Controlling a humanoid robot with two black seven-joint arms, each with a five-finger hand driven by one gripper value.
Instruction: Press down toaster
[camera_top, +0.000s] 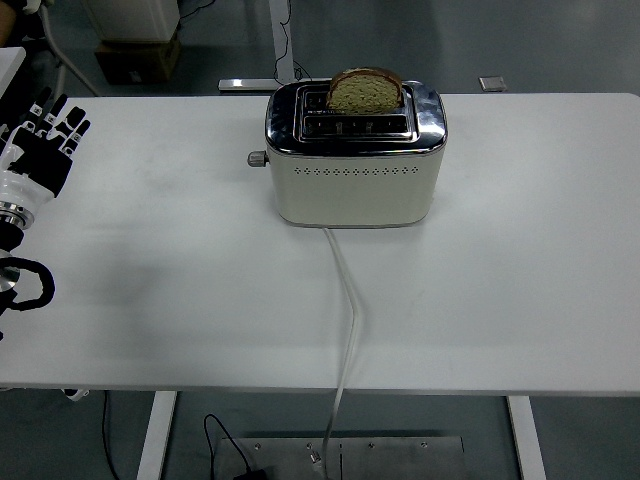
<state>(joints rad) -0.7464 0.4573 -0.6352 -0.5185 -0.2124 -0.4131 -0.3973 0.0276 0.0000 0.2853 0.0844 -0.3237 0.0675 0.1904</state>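
Note:
A cream and chrome toaster (355, 160) stands at the back middle of the white table (500, 300). A slice of brown bread (365, 91) sticks up out of its far slot. Its lever knob (257, 158) pokes out of the left end, in the raised position. My left hand (40, 145) hovers over the table's far left edge, well to the left of the toaster, with its fingers (62, 112) spread and holding nothing. The right arm does not show.
The toaster's white cord (345, 300) runs from its front down across the table and over the near edge. Beyond the table are a cardboard box (135, 55) on the floor and a stand's metal base (250, 84).

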